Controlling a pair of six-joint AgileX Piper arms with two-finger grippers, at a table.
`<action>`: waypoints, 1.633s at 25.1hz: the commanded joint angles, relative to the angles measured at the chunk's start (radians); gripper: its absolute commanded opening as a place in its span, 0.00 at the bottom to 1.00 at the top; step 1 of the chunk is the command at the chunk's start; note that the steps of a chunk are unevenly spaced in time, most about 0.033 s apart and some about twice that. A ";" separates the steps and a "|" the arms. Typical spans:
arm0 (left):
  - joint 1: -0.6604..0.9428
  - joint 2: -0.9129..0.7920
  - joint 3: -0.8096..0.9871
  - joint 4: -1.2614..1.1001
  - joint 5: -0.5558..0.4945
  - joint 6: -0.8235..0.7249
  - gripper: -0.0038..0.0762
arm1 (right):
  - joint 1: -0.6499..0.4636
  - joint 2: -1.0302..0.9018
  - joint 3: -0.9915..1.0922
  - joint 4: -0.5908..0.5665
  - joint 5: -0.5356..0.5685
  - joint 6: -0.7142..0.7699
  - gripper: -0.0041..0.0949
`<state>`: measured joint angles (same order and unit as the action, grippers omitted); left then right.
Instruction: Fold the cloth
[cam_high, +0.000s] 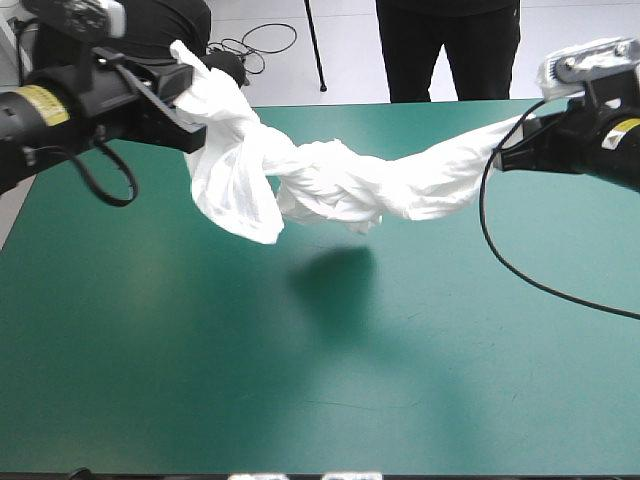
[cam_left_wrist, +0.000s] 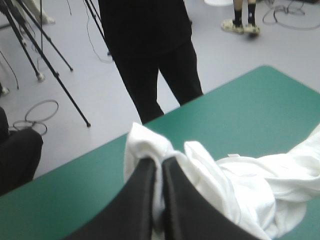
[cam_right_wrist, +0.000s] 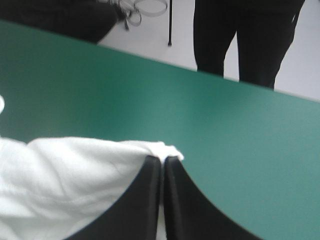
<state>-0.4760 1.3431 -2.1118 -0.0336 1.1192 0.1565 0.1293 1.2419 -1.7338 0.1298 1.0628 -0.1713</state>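
- High view: the white T-shirt (cam_high: 330, 185) hangs in the air over the far half of the teal-green cover (cam_high: 150, 380). It is pulled into a twisted rope between the two arms.
- The left gripper (cam_high: 196, 105) is clenched on one end of the T-shirt, near the far left corner of the table (cam_high: 400, 103). A loose flap of fabric drops from there and ends above the cover without touching it.
- The right gripper (cam_high: 508, 150) is clamped on the other end near the table's right edge, where the cloth narrows to a thin strip at the fingertips.
- The middle of the T-shirt sags in bunched, wound folds. A dark shadow (cam_high: 335, 275) lies on the cover below it, apart from the cloth.
- Left wrist view: the left gripper (cam_left_wrist: 159, 161) has its black fingers (cam_left_wrist: 140, 200) all but closed into a pointed arch, with white fabric caught between them.
- A rounded fold of the T-shirt (cam_left_wrist: 240, 185) rises just past the fingertips. The rest trails away to one side in thick creases, with the cover (cam_left_wrist: 250, 115) behind it.
- Right wrist view: the right gripper (cam_right_wrist: 162, 159) is also nearly closed, and a thin line of white shows in the slit between its fingers (cam_right_wrist: 195, 205).
- A small corner of the T-shirt (cam_right_wrist: 60, 175) pokes out at the fingertips. A broad, softly wrinkled white mass spreads to one side of the gripper.
- Ahead of the gripper the cover (cam_right_wrist: 150, 95) runs bare up to the table's far edge.
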 joint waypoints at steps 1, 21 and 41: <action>-0.002 -0.071 -0.051 0.003 -0.086 -0.010 0.04 | 0.003 -0.026 -0.159 0.006 -0.079 -0.005 0.02; -0.002 -0.292 -0.039 -0.301 0.169 -0.094 0.04 | 0.003 -0.342 -0.087 0.116 0.087 0.045 0.02; -0.002 -0.059 0.723 -0.022 -0.067 -0.111 0.04 | 0.003 -0.032 0.255 0.143 -0.045 -0.005 0.02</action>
<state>-0.4760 1.2322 -1.3800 -0.0833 1.1556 0.0541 0.1293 1.1414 -1.4568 0.2673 1.1286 -0.1463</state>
